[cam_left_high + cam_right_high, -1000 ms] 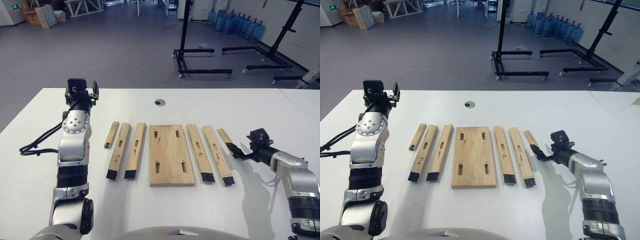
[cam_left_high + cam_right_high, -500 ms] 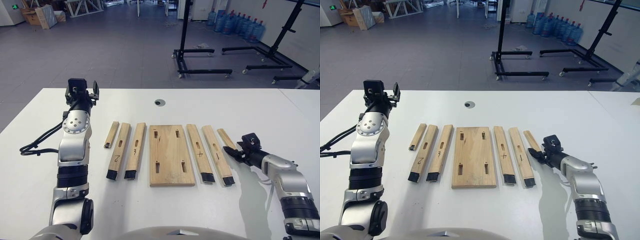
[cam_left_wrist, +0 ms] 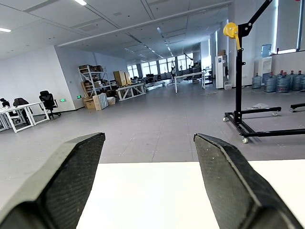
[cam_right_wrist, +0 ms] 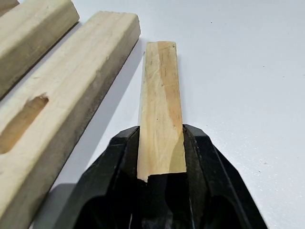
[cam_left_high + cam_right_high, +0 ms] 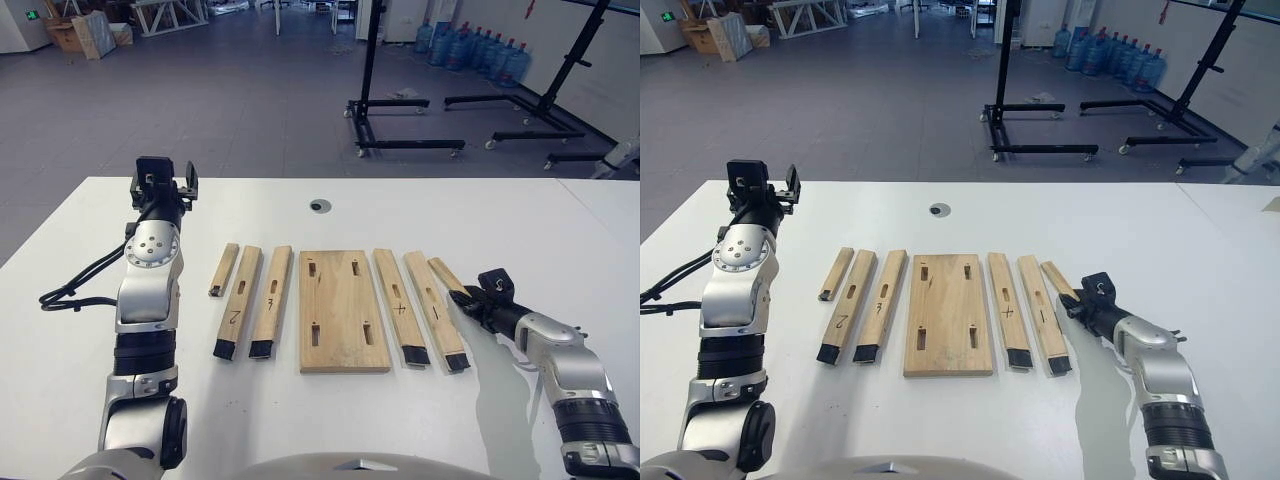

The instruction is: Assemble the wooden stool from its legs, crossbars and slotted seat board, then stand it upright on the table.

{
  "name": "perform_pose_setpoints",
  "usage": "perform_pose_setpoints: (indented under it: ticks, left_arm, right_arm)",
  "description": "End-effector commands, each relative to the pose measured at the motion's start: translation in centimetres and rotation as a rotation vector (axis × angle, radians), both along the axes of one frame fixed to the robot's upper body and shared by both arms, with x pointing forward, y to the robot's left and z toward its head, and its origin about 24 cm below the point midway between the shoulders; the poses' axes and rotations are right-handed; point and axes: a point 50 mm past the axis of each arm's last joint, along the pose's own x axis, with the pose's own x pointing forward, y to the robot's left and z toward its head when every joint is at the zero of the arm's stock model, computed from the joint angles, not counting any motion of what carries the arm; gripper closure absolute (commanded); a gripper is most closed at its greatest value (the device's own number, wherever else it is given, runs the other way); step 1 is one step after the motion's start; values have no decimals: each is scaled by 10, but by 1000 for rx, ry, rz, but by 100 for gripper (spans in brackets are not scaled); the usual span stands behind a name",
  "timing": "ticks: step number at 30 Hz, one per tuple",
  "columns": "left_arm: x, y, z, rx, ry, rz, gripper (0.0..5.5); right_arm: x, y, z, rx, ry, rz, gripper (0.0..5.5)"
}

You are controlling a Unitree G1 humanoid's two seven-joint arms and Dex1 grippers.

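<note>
At the right end of the row of parts, the short crossbar is lying flat on the surface. Its long axis is running away from the right tool and in line with it (far end slanting slightly toward the neighbouring leg). The right tool is pinching the crossbar's near end, one finger pressing each long edge. The right forearm is reaching low over the surface, wrist nearly level. The seat board is lying further toward the robot's left. The left tool is standing raised at the far left, fingers spread, gripping nothing, so the right arm is plainly the nearer.
</note>
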Motion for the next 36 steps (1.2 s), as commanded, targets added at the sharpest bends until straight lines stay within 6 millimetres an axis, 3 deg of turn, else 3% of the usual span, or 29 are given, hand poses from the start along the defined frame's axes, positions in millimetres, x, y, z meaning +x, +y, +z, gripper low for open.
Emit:
perform_pose_setpoints:
  ticks: [1, 3, 6, 8, 10, 12, 13, 17, 28, 36]
  left_arm:
    - [3, -4, 1, -95, 43, -162, 204]
    - [2, -9, 4, -228, 79, -326, 204]
    - [-7, -36, 23, -519, 106, -683, 204]
    - [-13, -56, 33, -694, 106, -854, 204]
    - [-15, -75, 33, -924, 133, -968, 204]
    - [-20, -91, 32, -1066, 167, -1051, 204]
    - [-23, -96, 32, -1092, 184, -1073, 204]
    - [-26, -108, 26, -1117, 250, -1072, 204]
    - [-21, -102, 16, -1079, 277, -995, 204]
    - [-21, -110, 25, -1093, 248, -1034, 204]
  right_arm:
    - [-1, -15, 10, 42, -46, -89, 420]
    - [9, -25, 38, 75, -167, -136, 421]
    - [35, -20, 108, 67, -425, -106, 421]
    - [51, 9, 141, 52, -564, -1, 421]
    - [61, 64, 155, 84, -645, 171, 421]
    - [63, 118, 152, 110, -664, 328, 421]
    - [63, 136, 148, 112, -664, 370, 421]
    - [62, 180, 137, 82, -687, 478, 421]
    - [54, 186, 150, 169, -768, 511, 421]
    - [33, 215, 127, 191, -687, 660, 421]
